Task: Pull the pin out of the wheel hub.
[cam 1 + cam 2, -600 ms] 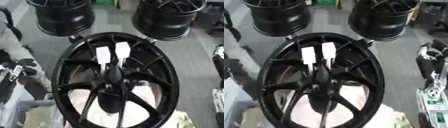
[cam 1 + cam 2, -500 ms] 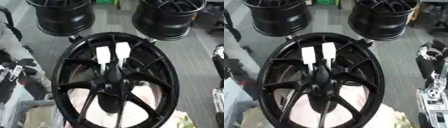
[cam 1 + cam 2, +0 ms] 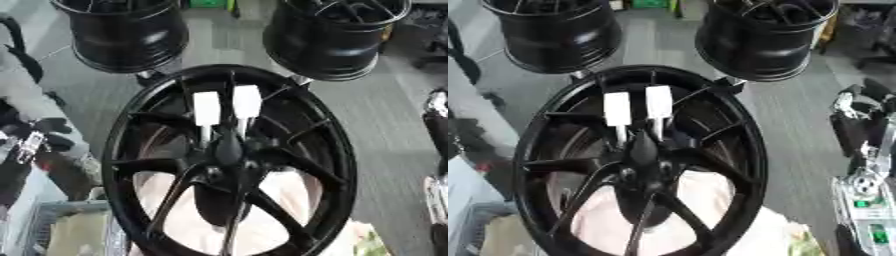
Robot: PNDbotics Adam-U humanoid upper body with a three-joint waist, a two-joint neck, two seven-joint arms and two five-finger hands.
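Left hand [image 3: 35, 142] sits out at nine o'clock, off the wheel; open or closed, I can't tell. Right hand [image 3: 857, 120] is over at three o'clock, also clear of the rim, and again I can't tell its state. Between them lies the big black wheel [image 3: 337, 150]. Just above its hub [image 3: 229, 150], at twelve o'clock, two white-headed pins stand side by side: the left pin [image 3: 206, 108] and the right pin [image 3: 247, 101]. Neither is touched. Two more black wheels [image 3: 127, 35] [image 3: 337, 37] stand beyond, at eleven and one.

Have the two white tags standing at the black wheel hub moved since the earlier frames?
No. The two white tags sit at the same spot above the black wheel hub, inside the black spoked wheel's rim.
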